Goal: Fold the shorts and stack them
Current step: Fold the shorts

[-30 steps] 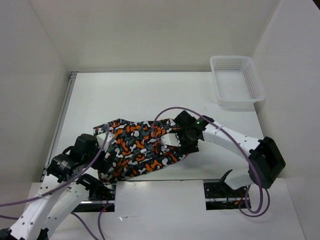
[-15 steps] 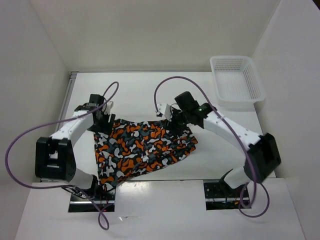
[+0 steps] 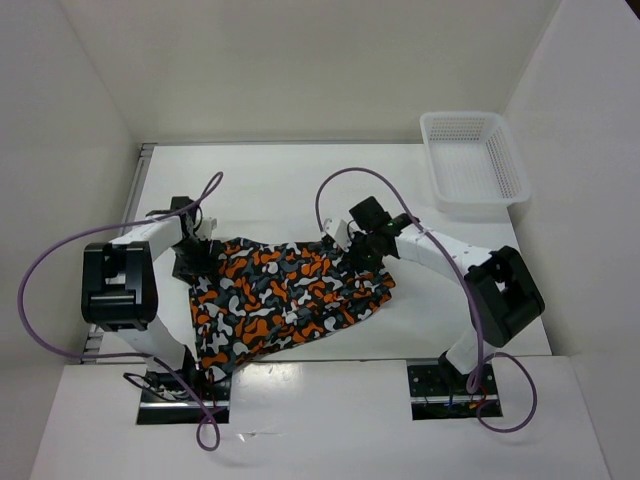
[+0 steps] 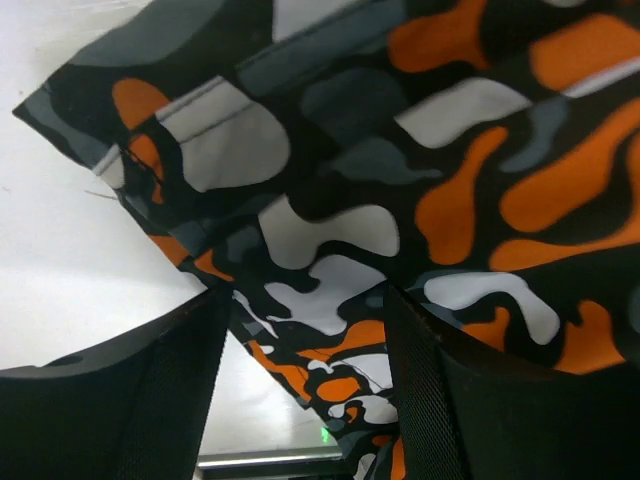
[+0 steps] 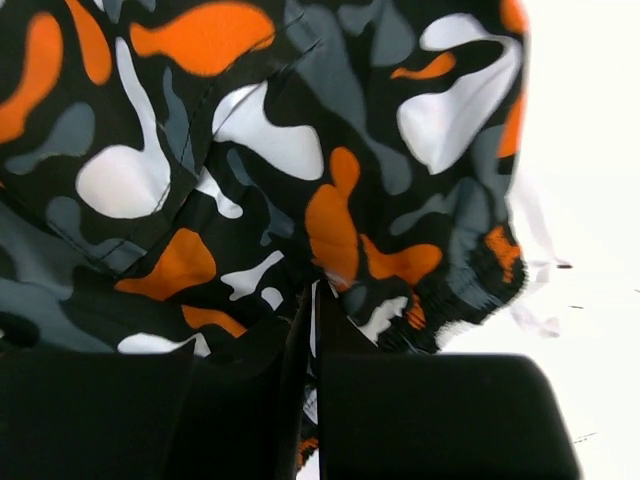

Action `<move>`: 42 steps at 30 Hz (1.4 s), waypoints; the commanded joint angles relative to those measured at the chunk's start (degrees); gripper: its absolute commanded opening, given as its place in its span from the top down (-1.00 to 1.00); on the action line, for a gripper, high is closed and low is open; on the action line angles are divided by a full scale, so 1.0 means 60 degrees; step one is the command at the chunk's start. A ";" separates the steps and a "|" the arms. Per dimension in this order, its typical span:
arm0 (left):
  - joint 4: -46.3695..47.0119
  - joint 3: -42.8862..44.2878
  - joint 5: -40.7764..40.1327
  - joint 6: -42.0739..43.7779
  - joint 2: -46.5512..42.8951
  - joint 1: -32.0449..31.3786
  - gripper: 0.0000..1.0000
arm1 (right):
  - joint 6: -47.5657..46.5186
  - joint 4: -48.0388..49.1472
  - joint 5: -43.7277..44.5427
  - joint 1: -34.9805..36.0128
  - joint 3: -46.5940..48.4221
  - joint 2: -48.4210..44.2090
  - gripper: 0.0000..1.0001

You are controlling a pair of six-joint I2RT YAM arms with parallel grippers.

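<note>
The shorts (image 3: 285, 295), printed in orange, black, white and grey blotches, lie spread flat on the white table between the two arms. My left gripper (image 3: 192, 256) is at their far left corner. In the left wrist view it (image 4: 305, 325) stands open, with an edge of the shorts (image 4: 450, 150) lying between its black fingers (image 4: 160, 385). At the far right corner, by the gathered waistband, is my right gripper (image 3: 356, 250). Its jaws (image 5: 312, 295) are pressed together on a fold of the shorts (image 5: 250, 150).
A white mesh basket (image 3: 472, 160) stands at the table's far right corner. White walls close in the table on the left, back and right. Purple cables loop over both arms. The arm bases sit at the near edge.
Both arms shifted toward the far corners of the shorts. The right jaws closed on the fabric. The left jaws narrowed somewhat over the left corner.
</note>
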 commanded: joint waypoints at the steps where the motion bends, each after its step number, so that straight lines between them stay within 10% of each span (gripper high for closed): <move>1: 0.0421 0.0071 0.0001 0.0031 0.0418 0.0100 -0.39 | -0.0318 0.0522 0.0498 0.0192 -0.0198 0.0242 0.85; 20: 0.0614 0.0935 0.0143 0.0031 0.0168 0.0950 -0.23 | -0.1036 0.0522 0.0381 0.0192 -0.0300 0.0522 0.94; 27: -0.0001 0.0833 0.0582 0.0031 0.0901 0.0950 0.31 | -0.1124 0.0434 0.0381 0.0280 -0.0300 0.0522 0.94; 42: 0.0438 0.0642 -0.0619 0.0031 0.0432 0.1389 -0.02 | -0.1300 0.0434 0.0205 0.0280 -0.0212 0.0522 0.94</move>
